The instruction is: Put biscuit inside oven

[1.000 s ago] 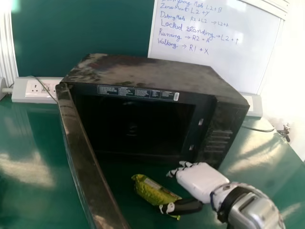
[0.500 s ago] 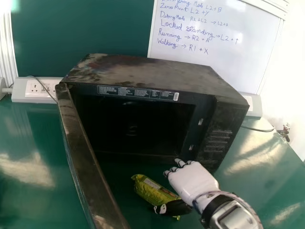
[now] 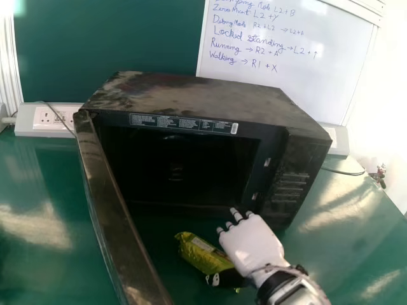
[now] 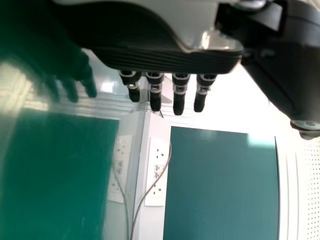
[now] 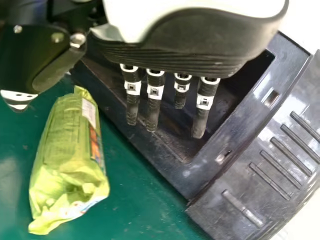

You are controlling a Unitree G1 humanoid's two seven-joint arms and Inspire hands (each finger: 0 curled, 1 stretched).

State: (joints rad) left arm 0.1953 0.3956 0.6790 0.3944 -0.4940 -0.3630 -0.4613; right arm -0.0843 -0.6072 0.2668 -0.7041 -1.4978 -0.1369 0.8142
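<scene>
The green biscuit packet lies on the table before the oven, whose door stands open on the left. My right hand is over the table just right of the packet, fingers towards the oven's opening, its thumb over the packet's near end. In the right wrist view, my right hand has straight fingers in front of the oven cavity, and the packet lies beside it, not held. My left hand has its fingers extended above the table.
A socket strip lies left behind the oven, with a cable. Behind stand a whiteboard and a green board. The oven door's edge runs down to the table's near side.
My right hand has moved left and its fingers have swung more towards the oven, its palm now nearer the packet. The packet and the oven have stayed in place.
</scene>
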